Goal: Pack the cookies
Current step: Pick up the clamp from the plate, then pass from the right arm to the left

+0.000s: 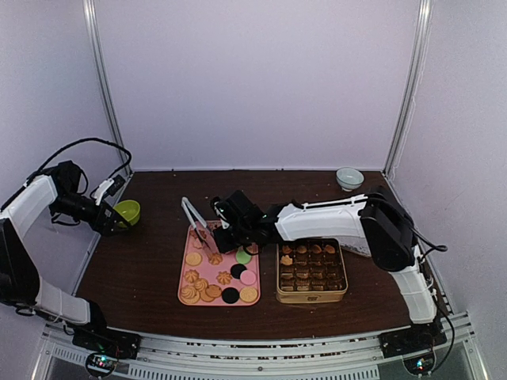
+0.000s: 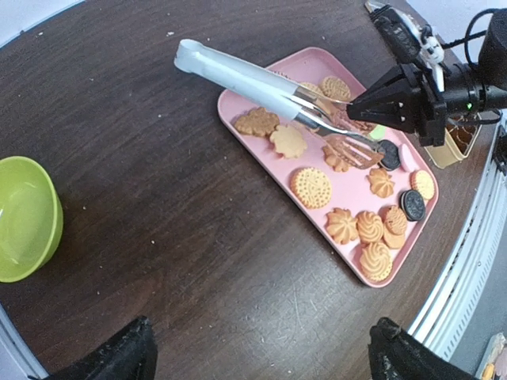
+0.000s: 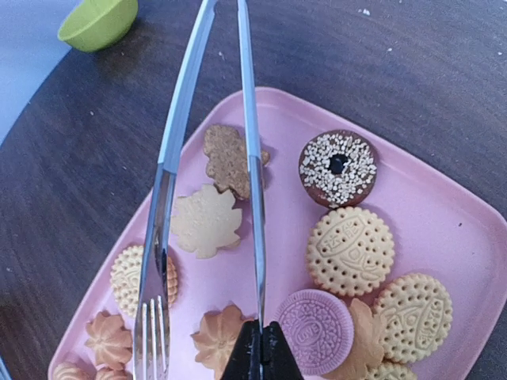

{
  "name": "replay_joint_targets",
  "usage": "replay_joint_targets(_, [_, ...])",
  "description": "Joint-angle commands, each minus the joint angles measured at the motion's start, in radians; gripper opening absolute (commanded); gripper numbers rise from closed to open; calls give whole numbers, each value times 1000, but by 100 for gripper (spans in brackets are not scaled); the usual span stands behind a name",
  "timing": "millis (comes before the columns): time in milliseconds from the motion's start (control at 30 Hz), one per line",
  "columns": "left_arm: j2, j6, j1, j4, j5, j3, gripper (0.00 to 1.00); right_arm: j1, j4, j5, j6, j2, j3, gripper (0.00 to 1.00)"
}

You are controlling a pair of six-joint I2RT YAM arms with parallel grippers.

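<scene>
The cookies (image 1: 194, 259) lie on a pink tray (image 1: 207, 267): tan round and flower shapes, plus pink, black and green discs. A few more are in a gold tin (image 1: 312, 298) right of the tray. My right gripper (image 1: 224, 237) is shut on one arm of the metal tongs (image 1: 194, 215), low over the tray's far end. In the right wrist view (image 3: 261, 358) the tongs (image 3: 252, 158) stand open over the cookies (image 3: 350, 251), holding none. My left gripper (image 1: 111, 218) is open and empty (image 2: 261, 364) by the green bowl (image 1: 127, 211), well left of the tray (image 2: 348, 190).
A white bowl (image 1: 349, 178) stands at the back right corner. The green bowl shows in the left wrist view (image 2: 28, 218) and the right wrist view (image 3: 99, 22). Bare dark tabletop (image 1: 142, 269) lies between the tray and the left arm.
</scene>
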Motion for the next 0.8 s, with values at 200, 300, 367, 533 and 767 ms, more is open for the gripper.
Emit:
replay_joint_targets(200, [11, -140, -105, -3, 260, 212, 98, 6, 683, -72, 208, -277, -233, 0])
replay_joint_targets(300, [27, -182, -156, -3, 403, 251, 98, 6, 832, -100, 273, -299, -281, 0])
replay_joint_targets(367, [39, -235, -189, 19, 477, 269, 98, 7, 922, -119, 311, -306, -298, 0])
replay_joint_targets(533, [48, -471, -251, 211, 586, 286, 98, 17, 1021, -149, 347, -307, -288, 0])
replay_joint_targets(767, [38, -674, -368, 422, 592, 267, 91, 41, 1020, -155, 320, -290, -229, 0])
